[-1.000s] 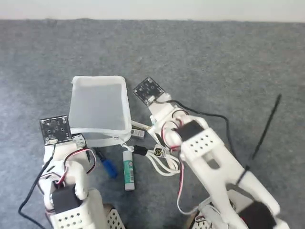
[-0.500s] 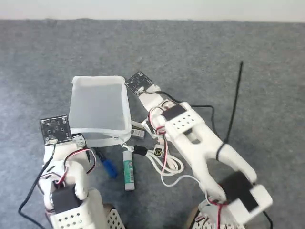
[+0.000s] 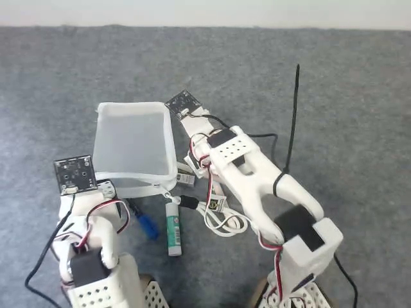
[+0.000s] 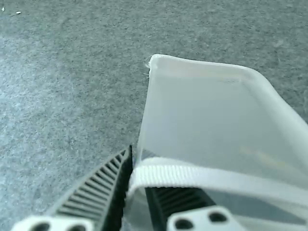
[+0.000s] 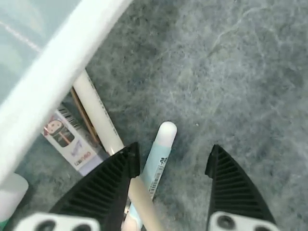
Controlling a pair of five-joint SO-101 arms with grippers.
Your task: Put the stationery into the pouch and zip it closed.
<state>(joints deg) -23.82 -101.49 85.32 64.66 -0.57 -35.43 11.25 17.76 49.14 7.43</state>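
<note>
The translucent white pouch [image 3: 131, 142] lies open-mouthed toward the arms. My left gripper [image 4: 137, 161] is shut on its white zipper band [image 4: 192, 175] at the near left corner. My right gripper [image 5: 174, 149] hangs open just off the pouch's right edge [image 5: 57, 67], over a pale blue pen with a white cap [image 5: 161, 144], a thin white stick [image 5: 98, 118] and a small printed packet [image 5: 67, 137]. In the high view a green glue stick [image 3: 173, 228], a blue pen [image 3: 145, 224] and a coiled white cable with a black end [image 3: 187, 201] lie in front of the pouch.
Grey carpet [image 3: 334, 96] covers the table. The right arm [image 3: 244, 167] stretches over the stationery, a white cable lying coiled beside the glue stick. A thin black cable [image 3: 294, 122] stands up at the right. Open carpet lies to the right and behind.
The right arm has swung forward and left, bringing its wrist up along the pouch's right side. The left arm and pouch have stayed put.
</note>
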